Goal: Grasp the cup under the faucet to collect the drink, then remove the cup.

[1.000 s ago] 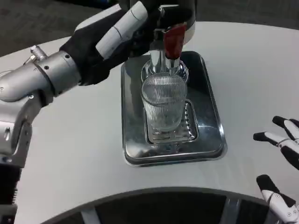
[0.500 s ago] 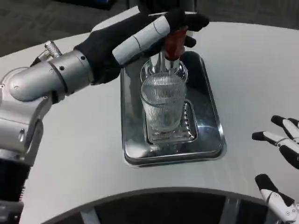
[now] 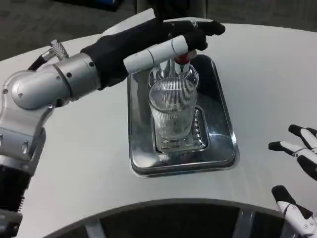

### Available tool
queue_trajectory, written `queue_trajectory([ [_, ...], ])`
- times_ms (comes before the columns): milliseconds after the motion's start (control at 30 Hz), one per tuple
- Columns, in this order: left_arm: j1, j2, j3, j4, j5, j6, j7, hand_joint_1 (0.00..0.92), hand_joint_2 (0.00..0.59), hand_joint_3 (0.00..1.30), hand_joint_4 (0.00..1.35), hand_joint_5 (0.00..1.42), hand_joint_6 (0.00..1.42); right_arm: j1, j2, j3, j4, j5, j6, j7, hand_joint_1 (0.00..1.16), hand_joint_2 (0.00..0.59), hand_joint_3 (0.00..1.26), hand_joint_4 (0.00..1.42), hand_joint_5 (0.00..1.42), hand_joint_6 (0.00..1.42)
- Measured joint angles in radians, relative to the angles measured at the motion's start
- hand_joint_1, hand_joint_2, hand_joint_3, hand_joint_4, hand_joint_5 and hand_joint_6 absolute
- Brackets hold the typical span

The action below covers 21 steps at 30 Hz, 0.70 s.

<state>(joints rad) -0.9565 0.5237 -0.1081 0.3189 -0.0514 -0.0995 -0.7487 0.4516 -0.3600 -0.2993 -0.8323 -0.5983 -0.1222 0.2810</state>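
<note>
Looking down through the head view, I see the ribbed glass cup [image 3: 172, 110] standing upright on the slotted grate of the steel drip tray [image 3: 225, 144], directly beneath the faucet [image 3: 174, 69]. My left hand [image 3: 158, 42] reaches over from the left, its fingers stretched across the top of the faucet and laid over the red tap handle [image 3: 184, 57], which shows just under them; I cannot tell how firmly they grip it. My right hand [image 3: 297, 186] hovers over the right side of the white table [image 3: 79, 168], well apart from the tray, fingers spread and holding nothing.
</note>
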Motion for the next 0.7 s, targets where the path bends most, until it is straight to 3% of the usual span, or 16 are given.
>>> queue_trajectory([
  [333,-0.012,0.005,-0.023,0.03,0.05,-0.07,0.015,0.0,0.08,0.13,0.0,0.07,0.12,-0.019,0.0,0.012,0.001,0.004,0.02,0.007,0.36,0.47,0.2,0.02,0.0,0.02],
  [467,-0.02,0.012,-0.03,0.041,0.065,-0.09,0.019,0.0,0.079,0.12,0.0,0.06,0.11,-0.034,0.0,0.015,0.014,0.085,0.053,0.027,0.36,0.436,0.18,0.02,0.0,0.04],
  [567,-0.022,0.016,-0.033,0.047,0.07,-0.103,0.026,0.0,0.078,0.12,0.0,0.06,0.11,-0.07,0.0,0.016,0.049,0.186,0.092,0.046,0.38,0.404,0.15,0.03,0.01,0.07],
  [700,-0.028,0.024,-0.043,0.048,0.101,-0.123,0.029,0.0,0.077,0.12,0.0,0.05,0.11,-0.112,0.001,0.016,0.082,0.295,0.128,0.057,0.42,0.347,0.04,0.03,0.04,0.12],
])
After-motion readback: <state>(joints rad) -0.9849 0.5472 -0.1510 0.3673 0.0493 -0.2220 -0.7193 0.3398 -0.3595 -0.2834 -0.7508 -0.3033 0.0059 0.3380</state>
